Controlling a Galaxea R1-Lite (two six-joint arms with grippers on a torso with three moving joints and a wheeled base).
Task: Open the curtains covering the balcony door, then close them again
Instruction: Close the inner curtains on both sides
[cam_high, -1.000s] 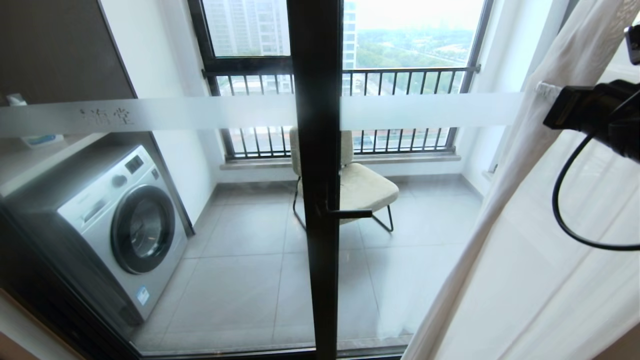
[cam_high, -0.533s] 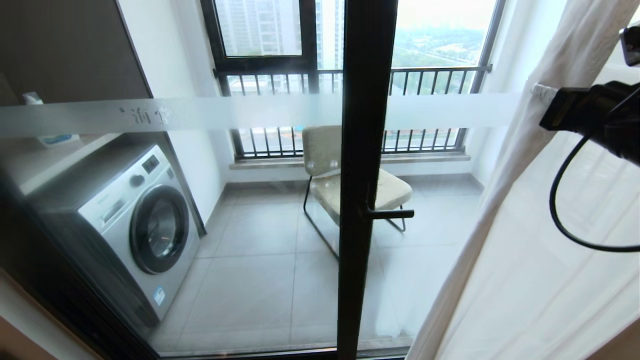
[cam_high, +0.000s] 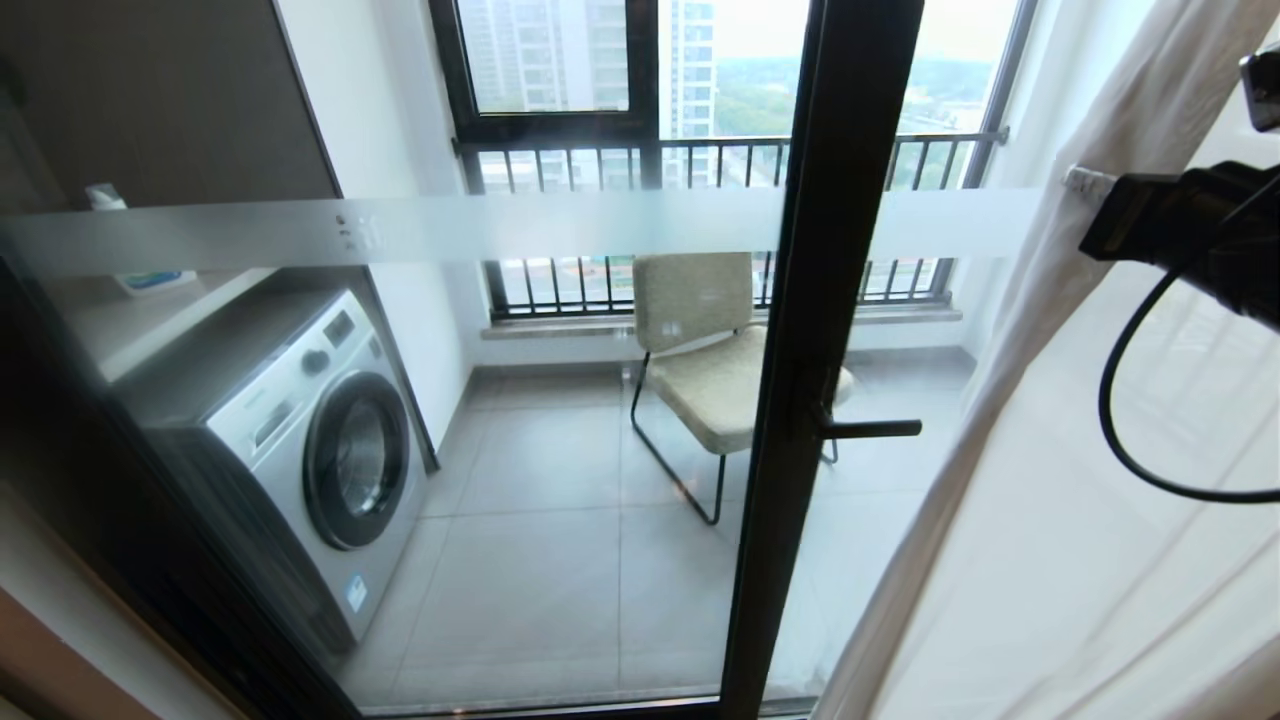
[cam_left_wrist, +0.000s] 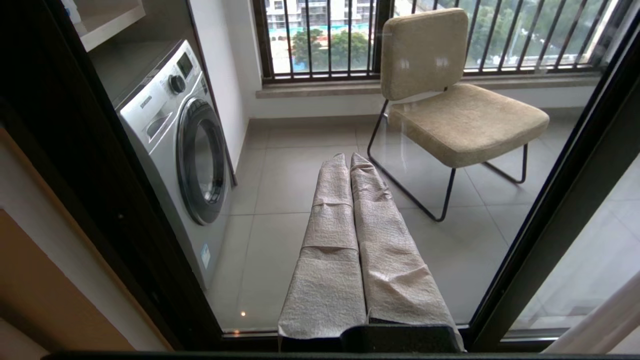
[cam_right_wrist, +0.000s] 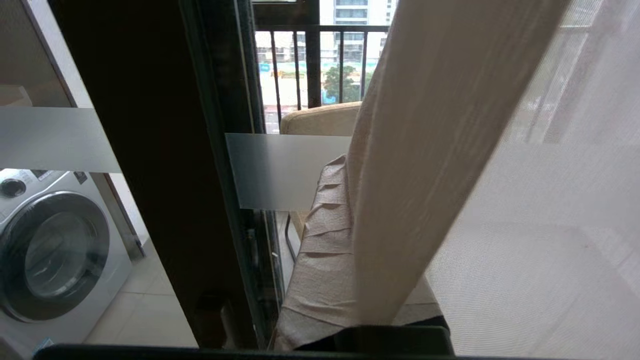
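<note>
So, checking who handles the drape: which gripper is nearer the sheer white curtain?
Right. The right gripper is against the sheer white curtain's edge fold; the left gripper points at the door glass, clear of it.

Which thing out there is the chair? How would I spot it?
Look through the balcony door to the tiled balcony. Under the railed window stands the chair: beige, fuzzy, on thin black legs. The washing machine left of it is a silver box with a round door.

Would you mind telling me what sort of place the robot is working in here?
Probably a high-rise flat, at the glass balcony door: beyond it stand a washing machine and a chair, with tower blocks outside.
</note>
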